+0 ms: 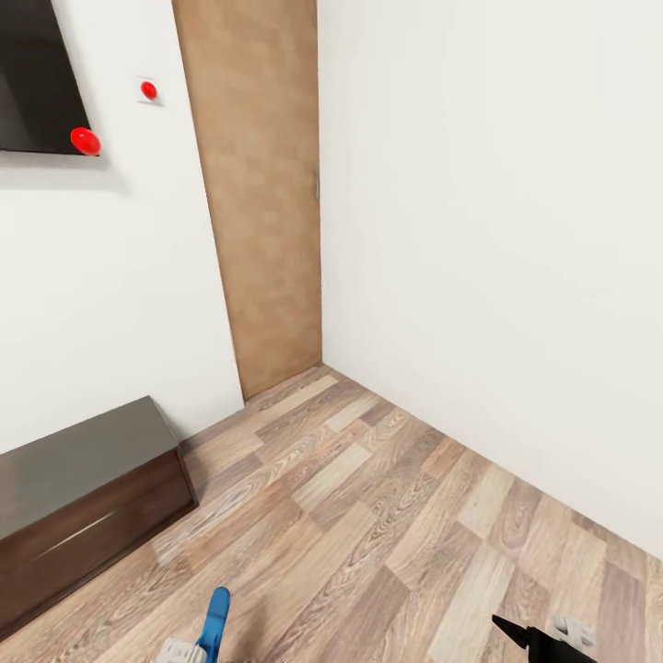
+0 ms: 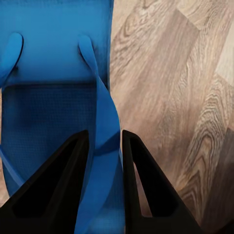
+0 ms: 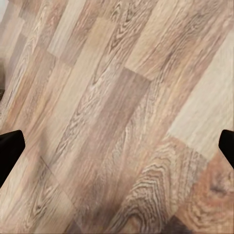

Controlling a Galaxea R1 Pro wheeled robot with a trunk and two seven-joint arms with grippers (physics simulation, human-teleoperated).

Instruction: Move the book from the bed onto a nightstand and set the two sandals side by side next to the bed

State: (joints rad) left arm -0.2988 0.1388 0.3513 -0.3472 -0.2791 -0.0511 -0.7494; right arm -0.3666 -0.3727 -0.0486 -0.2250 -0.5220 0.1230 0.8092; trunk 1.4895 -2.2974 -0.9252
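From the head camera the robot faces a corner of the bedroom: white walls, a plain wooden door (image 1: 262,193) at about 12 o'clock, and plank floor (image 1: 387,516) running down toward the arms. A long low dark cabinet (image 1: 78,497) sits at about 8 o'clock against the wall, under a dark screen (image 1: 32,78). At about 7 o'clock, at the picture's lower edge, a blue sandal (image 1: 215,622) pokes up from the left gripper (image 1: 198,649), its long axis close to upright. At about 5 o'clock the dark tip of the right gripper (image 1: 529,635) juts in; from here I cannot tell how its jaws stand.

The left wrist camera looks along the left gripper's two black fingers (image 2: 58,190), which are closed on one blue strap of the sandal. The sole hangs ahead of the fingers with the floor beyond it, so the sandal is carried, lying lengthwise along the gripper.

In the right wrist camera the two dark fingertips (image 3: 9,151) sit at opposite edges of the picture, spread wide over bare floor with nothing between them.

The left arm has the sandal; the coming move likely turns on facing the bed to set it down
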